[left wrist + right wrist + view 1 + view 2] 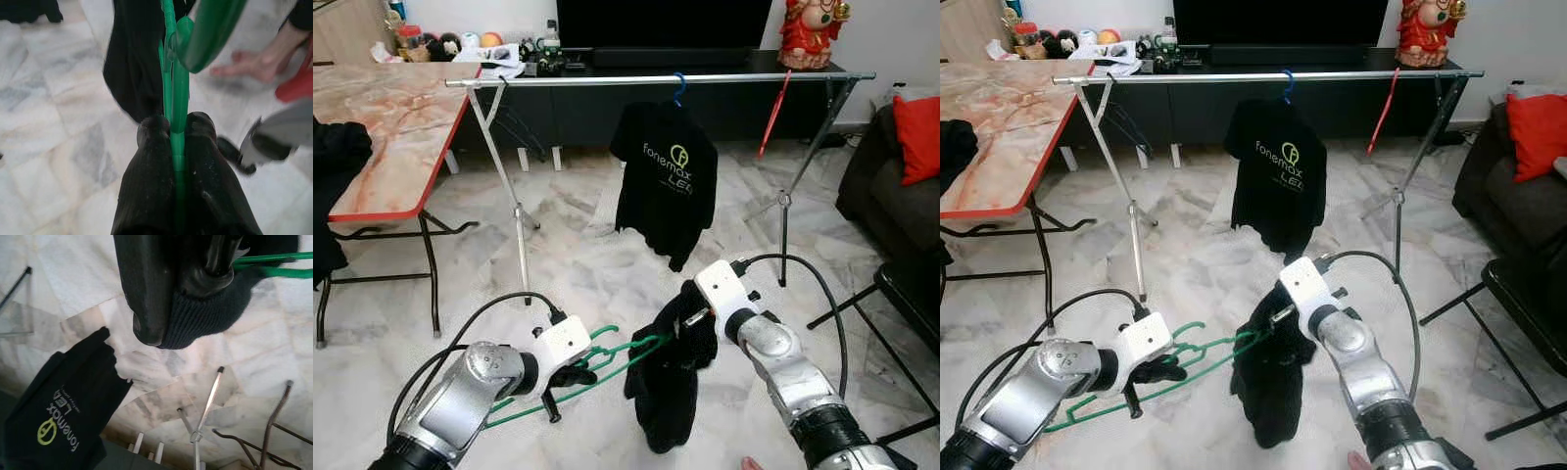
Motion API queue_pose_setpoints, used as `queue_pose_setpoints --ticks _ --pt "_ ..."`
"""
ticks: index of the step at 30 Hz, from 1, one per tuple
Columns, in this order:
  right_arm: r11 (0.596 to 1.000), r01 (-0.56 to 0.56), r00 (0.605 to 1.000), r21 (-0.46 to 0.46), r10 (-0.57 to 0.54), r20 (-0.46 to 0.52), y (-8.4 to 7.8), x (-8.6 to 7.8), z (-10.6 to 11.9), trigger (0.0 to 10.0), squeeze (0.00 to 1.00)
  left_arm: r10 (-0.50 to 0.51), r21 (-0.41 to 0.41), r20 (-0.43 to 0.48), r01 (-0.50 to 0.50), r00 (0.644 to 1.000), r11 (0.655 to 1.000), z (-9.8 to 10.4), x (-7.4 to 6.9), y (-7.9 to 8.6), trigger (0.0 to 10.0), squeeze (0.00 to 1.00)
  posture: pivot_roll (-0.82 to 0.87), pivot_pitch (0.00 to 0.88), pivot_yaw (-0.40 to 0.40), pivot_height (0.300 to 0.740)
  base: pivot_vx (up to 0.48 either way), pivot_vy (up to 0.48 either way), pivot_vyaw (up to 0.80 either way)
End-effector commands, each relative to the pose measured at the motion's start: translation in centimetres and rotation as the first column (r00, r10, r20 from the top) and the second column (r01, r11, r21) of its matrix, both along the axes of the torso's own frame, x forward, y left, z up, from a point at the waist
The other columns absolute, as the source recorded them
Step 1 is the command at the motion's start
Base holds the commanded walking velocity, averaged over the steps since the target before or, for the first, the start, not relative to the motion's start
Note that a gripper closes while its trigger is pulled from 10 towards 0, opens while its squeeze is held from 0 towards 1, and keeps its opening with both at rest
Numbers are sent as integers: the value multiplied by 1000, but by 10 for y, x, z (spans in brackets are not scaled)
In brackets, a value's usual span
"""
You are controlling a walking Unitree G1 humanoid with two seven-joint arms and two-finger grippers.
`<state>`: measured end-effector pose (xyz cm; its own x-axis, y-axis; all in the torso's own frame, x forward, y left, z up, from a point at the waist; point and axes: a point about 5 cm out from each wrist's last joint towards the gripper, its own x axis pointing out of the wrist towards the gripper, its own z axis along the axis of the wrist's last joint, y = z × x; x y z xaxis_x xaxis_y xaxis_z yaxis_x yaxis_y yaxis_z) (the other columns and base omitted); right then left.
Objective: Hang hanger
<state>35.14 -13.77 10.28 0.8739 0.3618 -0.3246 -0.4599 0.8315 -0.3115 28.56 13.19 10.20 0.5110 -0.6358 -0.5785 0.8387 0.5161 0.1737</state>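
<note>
A green hanger (607, 360) is held low over the marble floor, with my left gripper (570, 377) shut on its stem. In the left wrist view the two black fingers (151, 161) pinch the green bar (176, 112). The hanger's far end runs into a black garment (668, 387) that hangs down from my right gripper (690, 328). That gripper (183, 284) is shut on the garment's ribbed edge (205, 325). Farther off stands a metal clothes rail (607, 81) carrying a black printed T-shirt (666, 176) on a blue hanger (679, 88), and a red hanger (773, 113).
The rail's crossed legs (514, 206) stand left and right. A marble-top folding table (382, 117) is on the left. On the right are a dark sofa with a red cushion (915, 137) and a black frame (891, 294). A person's bare foot (249, 68) is close by.
</note>
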Motion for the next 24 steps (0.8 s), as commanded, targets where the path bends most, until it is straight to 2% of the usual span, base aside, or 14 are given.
queue_pose_setpoints --ticks 1,2,4,8,10,16,18,20,22,24 --pt "999 -16 999 35 15 38 4 5 13 10000 0 20 -32 41 -19 999 999 8 4 -1 10000 0 70 85 -24 740 0 0 0" --pt "999 -19 999 45 18 37 5 5 13 10000 0 38 -75 52 -34 998 997 11 7 -5 10000 0 68 83 -24 740 0 0 0" --pt "999 -21 999 50 19 36 6 5 14 10000 0 46 -101 61 -39 997 994 13 9 -8 10000 0 69 83 -24 740 0 0 0" --pt "997 -19 999 77 17 34 7 5 14 10000 0 98 -90 112 -88 989 992 16 17 -8 10000 0 69 81 -23 740 0 0 0" --pt "993 -37 999 115 32 42 12 5 18 10000 0 72 -122 90 -61 993 991 16 14 -14 10000 0 67 82 -21 740 0 0 0" --pt "978 -69 996 196 57 66 22 5 34 10000 0 81 -93 91 -73 993 993 14 14 -15 10000 0 67 85 -20 740 0 0 0" --pt "979 -63 996 194 50 71 23 5 37 10000 0 75 -73 80 -69 994 995 12 13 -14 10000 0 67 87 -20 740 0 0 0" --pt "993 6 998 118 -13 59 14 9 30 10000 0 69 14 75 -70 995 997 5 12 -6 10000 0 69 88 -20 740 0 0 0" --pt "996 43 998 83 -46 41 7 9 24 10000 0 82 0 76 -83 994 997 5 12 -4 10000 0 74 87 -21 740 0 0 0" --pt "994 68 997 88 -72 36 4 10 23 10000 0 87 -1 79 -87 993 996 6 13 -3 10000 0 75 88 -22 740 0 0 0"
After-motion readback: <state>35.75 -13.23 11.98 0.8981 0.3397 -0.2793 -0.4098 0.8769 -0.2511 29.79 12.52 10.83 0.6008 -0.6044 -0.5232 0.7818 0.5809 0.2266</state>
